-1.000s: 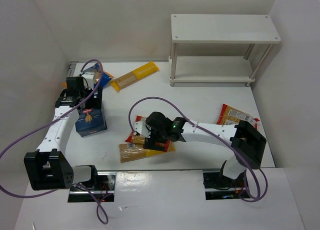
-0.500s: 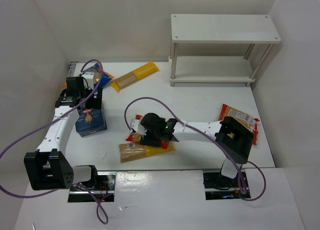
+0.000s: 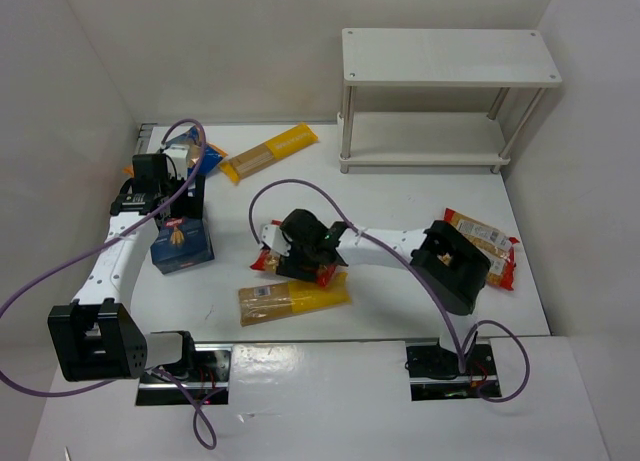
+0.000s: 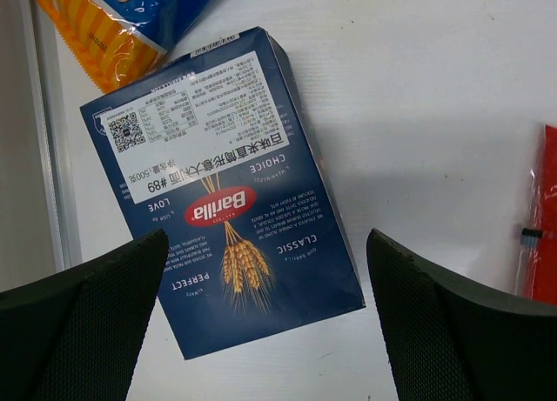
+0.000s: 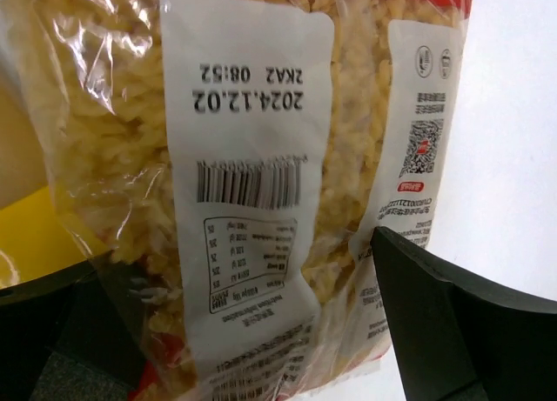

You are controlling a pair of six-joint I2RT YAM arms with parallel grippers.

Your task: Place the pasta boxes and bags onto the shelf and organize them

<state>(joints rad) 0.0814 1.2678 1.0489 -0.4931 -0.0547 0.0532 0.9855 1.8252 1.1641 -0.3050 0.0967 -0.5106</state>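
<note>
- The white shelf [image 3: 450,56] stands at the far right of the table.
- The right gripper [image 3: 300,259] is low over a red-edged bag [image 3: 262,260], just beside a yellow spaghetti pack [image 3: 293,298].
- The left gripper [image 3: 172,209] hangs above the dark blue box [image 3: 182,246].

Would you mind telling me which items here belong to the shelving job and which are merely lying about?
Job: shelf; dark blue box; blue-orange bag; far spaghetti pack; near spaghetti pack; centre red-edged bag; right-hand red-edged bag.
Lying about: nothing but the arms' purple cables.

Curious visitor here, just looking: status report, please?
Left tool open over blue box. Right tool open, straddling clear pasta bag. Yellow spaghetti pack lies alongside.
</note>
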